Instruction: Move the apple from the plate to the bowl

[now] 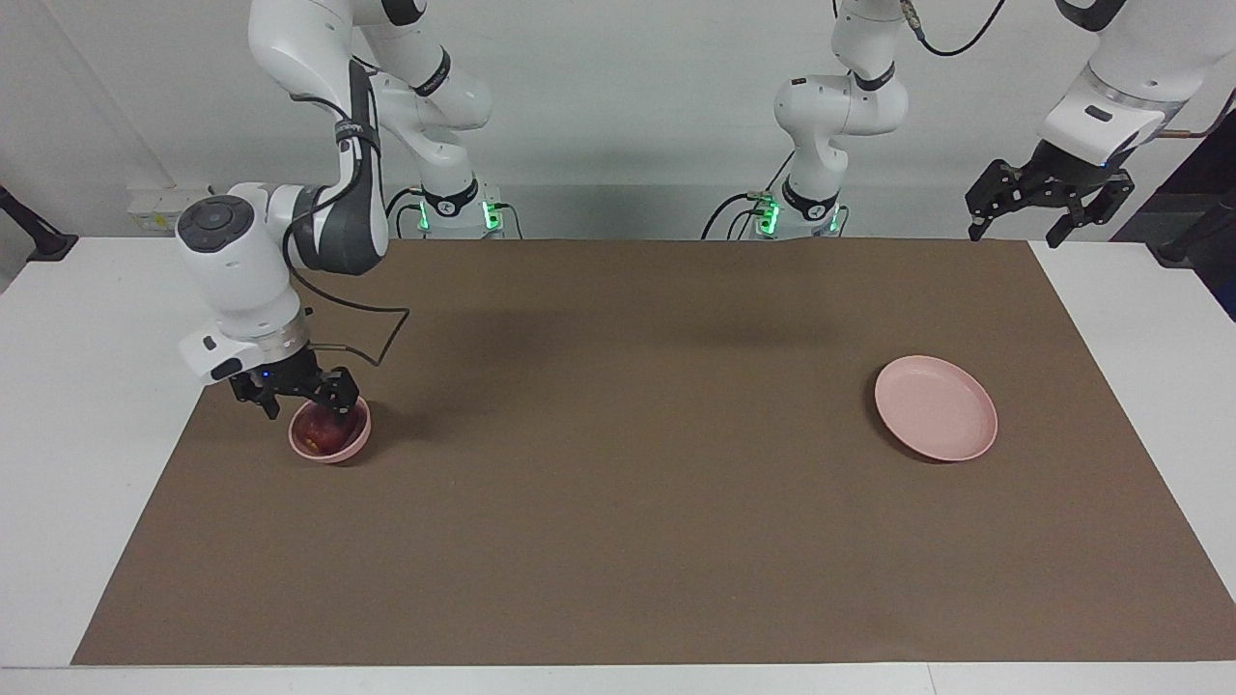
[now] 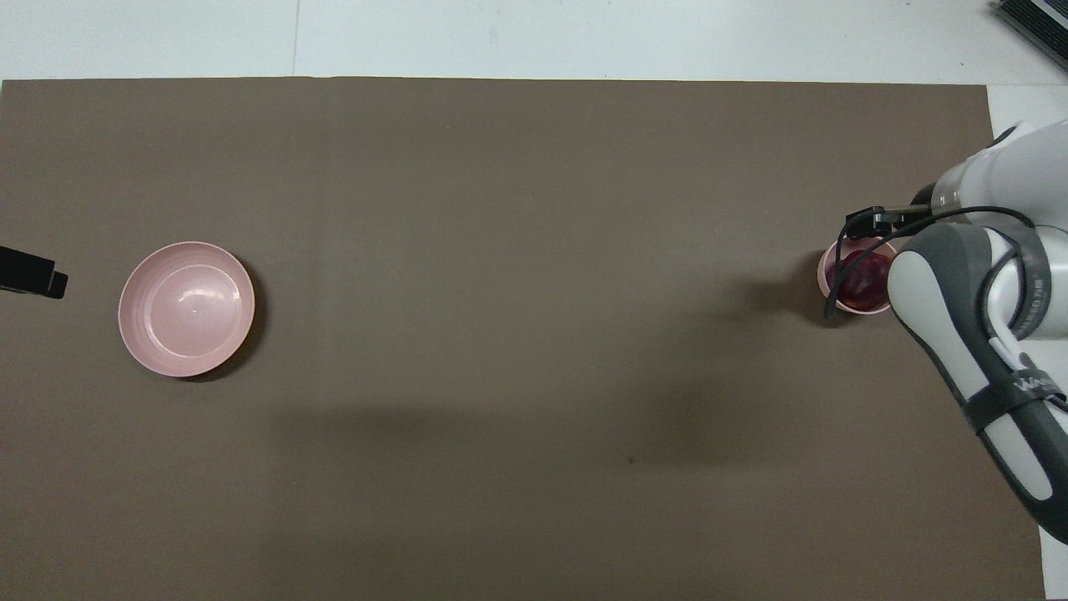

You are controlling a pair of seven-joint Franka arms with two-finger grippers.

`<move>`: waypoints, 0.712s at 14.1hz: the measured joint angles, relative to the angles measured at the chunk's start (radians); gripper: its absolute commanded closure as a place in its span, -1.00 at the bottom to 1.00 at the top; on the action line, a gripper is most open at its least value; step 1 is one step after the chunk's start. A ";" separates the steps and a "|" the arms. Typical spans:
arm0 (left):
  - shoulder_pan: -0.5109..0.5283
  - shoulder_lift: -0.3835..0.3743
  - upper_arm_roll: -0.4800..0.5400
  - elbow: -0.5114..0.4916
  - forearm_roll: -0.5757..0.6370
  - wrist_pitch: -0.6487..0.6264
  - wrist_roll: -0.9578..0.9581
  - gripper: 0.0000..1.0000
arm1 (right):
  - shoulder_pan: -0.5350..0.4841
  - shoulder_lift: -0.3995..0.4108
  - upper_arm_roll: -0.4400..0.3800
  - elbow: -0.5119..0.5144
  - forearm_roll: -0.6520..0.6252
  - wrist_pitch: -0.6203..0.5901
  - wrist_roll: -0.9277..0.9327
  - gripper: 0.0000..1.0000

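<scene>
One apple (image 1: pixel 323 431) sits inside the bowl (image 1: pixel 331 451) at the right arm's end of the surface, directly beneath the right gripper (image 1: pixel 307 403), whose fingers hover open above it. Its forearm points steeply down. Well apart, the plate (image 1: pixel 936 407) lies bare; the left gripper (image 1: pixel 1022 227) waits high, fingers wide.
</scene>
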 measured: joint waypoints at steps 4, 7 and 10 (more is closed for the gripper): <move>0.000 -0.002 0.000 0.000 0.000 0.000 0.000 -1.00 | 0.004 -0.012 0.036 0.096 0.002 -0.135 0.039 -1.00; 0.000 -0.002 0.000 0.000 0.000 0.000 0.000 -1.00 | 0.006 -0.023 0.053 0.115 0.025 -0.171 0.080 -1.00; 0.000 -0.002 0.000 0.000 0.000 0.000 0.000 -1.00 | 0.004 -0.035 0.052 0.116 0.033 -0.186 0.081 -1.00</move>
